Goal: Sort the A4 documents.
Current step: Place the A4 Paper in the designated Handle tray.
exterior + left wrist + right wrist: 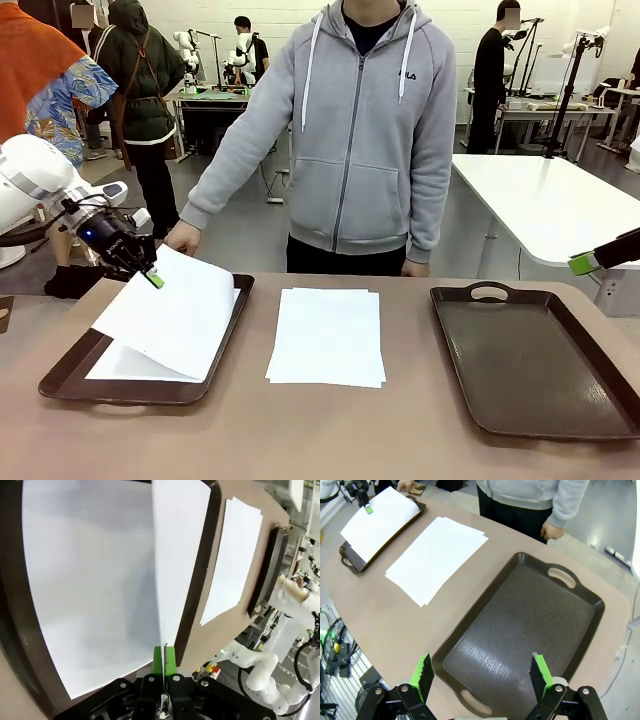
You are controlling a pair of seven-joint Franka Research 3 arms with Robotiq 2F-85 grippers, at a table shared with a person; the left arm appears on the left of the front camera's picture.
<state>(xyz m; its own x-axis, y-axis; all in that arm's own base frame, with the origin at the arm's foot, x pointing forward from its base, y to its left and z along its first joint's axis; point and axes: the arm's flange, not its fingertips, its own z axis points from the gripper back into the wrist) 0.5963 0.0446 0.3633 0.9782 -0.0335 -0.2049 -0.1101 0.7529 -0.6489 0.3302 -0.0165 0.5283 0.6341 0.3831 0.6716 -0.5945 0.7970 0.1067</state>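
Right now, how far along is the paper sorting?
Done: one sheet lies flat in the left tray. In hand: the left tool is shut on a second sheet, held tilted over that tray. Left: the stack of sheets between the trays is unsorted, and the right tool hangs open over the right tray.

You can pass freely between the paper stack (pixel 326 335) and the right tray (pixel 530 365); the person's hand (pixel 182 238) crowds the left tray (pixel 65 372) at its far corner.
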